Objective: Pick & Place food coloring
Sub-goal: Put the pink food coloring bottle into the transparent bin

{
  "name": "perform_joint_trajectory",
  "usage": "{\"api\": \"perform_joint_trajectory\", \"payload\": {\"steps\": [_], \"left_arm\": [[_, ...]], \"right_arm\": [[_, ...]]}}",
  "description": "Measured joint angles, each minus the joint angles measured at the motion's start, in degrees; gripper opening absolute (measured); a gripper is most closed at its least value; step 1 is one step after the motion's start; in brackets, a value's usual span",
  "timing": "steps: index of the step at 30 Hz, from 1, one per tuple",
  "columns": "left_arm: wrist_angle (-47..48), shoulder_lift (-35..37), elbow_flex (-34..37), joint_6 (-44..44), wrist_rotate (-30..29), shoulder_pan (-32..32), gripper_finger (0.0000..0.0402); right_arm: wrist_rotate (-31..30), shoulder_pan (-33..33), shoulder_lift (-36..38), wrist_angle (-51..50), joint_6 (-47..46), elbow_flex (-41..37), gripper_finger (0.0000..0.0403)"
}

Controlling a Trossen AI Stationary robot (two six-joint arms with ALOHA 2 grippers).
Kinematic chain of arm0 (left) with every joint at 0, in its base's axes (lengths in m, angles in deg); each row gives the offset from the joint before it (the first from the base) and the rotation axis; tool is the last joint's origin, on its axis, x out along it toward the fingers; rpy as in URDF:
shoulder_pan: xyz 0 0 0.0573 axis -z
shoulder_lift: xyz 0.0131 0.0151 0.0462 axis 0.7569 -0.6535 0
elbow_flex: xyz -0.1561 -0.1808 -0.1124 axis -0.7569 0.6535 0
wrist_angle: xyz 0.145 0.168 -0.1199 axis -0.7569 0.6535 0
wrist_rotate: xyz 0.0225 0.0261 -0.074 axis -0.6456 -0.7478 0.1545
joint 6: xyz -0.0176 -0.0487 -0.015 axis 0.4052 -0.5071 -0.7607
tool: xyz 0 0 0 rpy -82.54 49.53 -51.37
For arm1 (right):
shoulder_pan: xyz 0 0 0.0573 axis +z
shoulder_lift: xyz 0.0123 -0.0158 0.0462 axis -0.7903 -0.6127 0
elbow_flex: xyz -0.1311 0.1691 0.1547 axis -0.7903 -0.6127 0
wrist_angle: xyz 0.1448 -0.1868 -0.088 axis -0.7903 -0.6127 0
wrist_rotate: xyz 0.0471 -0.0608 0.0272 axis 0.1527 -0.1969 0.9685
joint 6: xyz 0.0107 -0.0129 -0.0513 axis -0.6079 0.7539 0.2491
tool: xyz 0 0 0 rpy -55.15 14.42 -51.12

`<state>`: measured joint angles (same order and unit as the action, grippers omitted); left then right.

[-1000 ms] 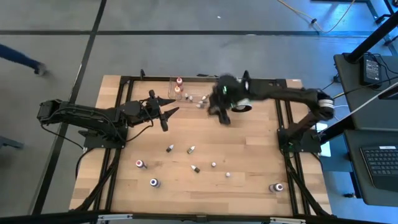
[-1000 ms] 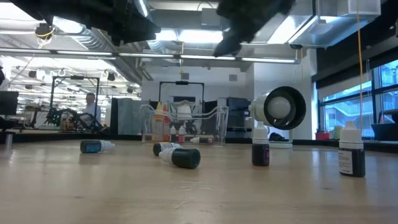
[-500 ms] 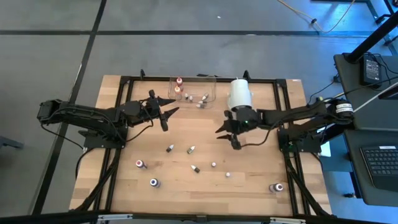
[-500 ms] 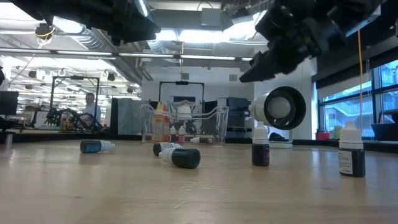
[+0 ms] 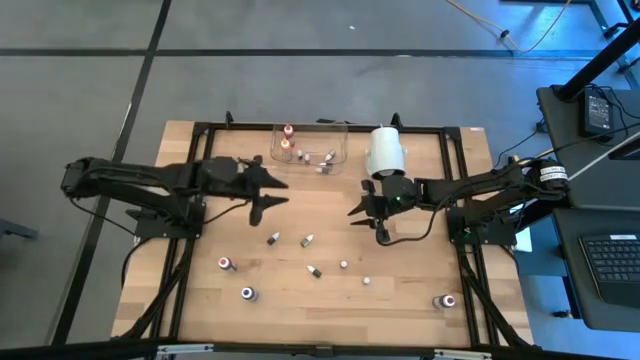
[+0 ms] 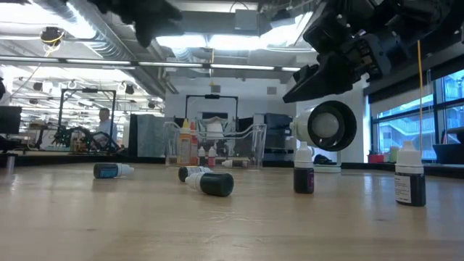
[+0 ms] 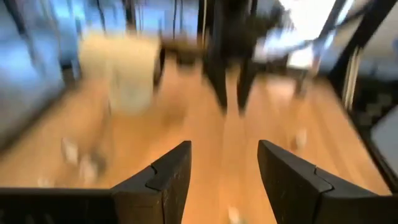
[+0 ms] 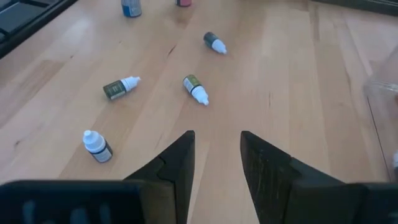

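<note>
Both tools empty, hovering over table (image 5: 400, 270).
Right tool (image 5: 368, 222) partly open, aiming at loose food coloring bottles (image 5: 307, 240) at 7 o'clock; left tool (image 5: 268, 193) partly open, waiting.

Grey floor (image 5: 300, 90) (dark seams), ceiling lights (image 6: 217, 42), windows (image 6: 413, 116) at right.

Two matte black jointed arms, left arm (image 5: 140, 182) and right arm (image 5: 480, 186). Each ends in two dark, angular, tapering fingers (image 8: 177, 163). A white band marks the right arm's far joint; black cable loops beneath it.
</note>
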<state>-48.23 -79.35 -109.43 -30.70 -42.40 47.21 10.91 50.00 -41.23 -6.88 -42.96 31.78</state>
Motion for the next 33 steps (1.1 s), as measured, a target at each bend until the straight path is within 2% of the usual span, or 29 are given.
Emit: {"api": "perform_joint_trajectory", "payload": {"steps": [4,8,10,19,23,29,33], "left_arm": [[25.1,-5.1,-10.7,-5.9,-2.0,4.1,0.0179],[47.6,-10.7,-19.0,-18.9,-3.0,9.5,0.0178],[54.4,-12.9,-21.1,-26.4,-3.1,12.6,0.0180],[59.6,-20.6,-21.2,-59.3,-1.9,26.0,0.0177],[61.3,-23.6,-21.2,-72.2,1.1,29.8,0.0180],[61.9,-27.3,-21.2,-81.9,1.9,34.1,0.0178],[62.4,-28.9,-21.2,-86.0,5.9,35.5,0.0178]], "right_arm": [[0.0,0.0,0.0,-0.3,0.0,0.0,0.0132],[0.0,0.0,0.0,-0.5,0.0,0.0,0.0132],[0.0,0.0,0.0,-0.5,0.0,0.0,0.0132],[0.0,0.0,0.0,-0.9,0.0,0.0,0.0132],[0.0,0.0,0.0,-0.9,0.0,0.0,0.0132],[0.0,0.0,0.0,-0.8,-0.1,0.0,0.0132],[0.0,0.0,0.0,-0.8,-0.2,0.0,0.0132]]}}
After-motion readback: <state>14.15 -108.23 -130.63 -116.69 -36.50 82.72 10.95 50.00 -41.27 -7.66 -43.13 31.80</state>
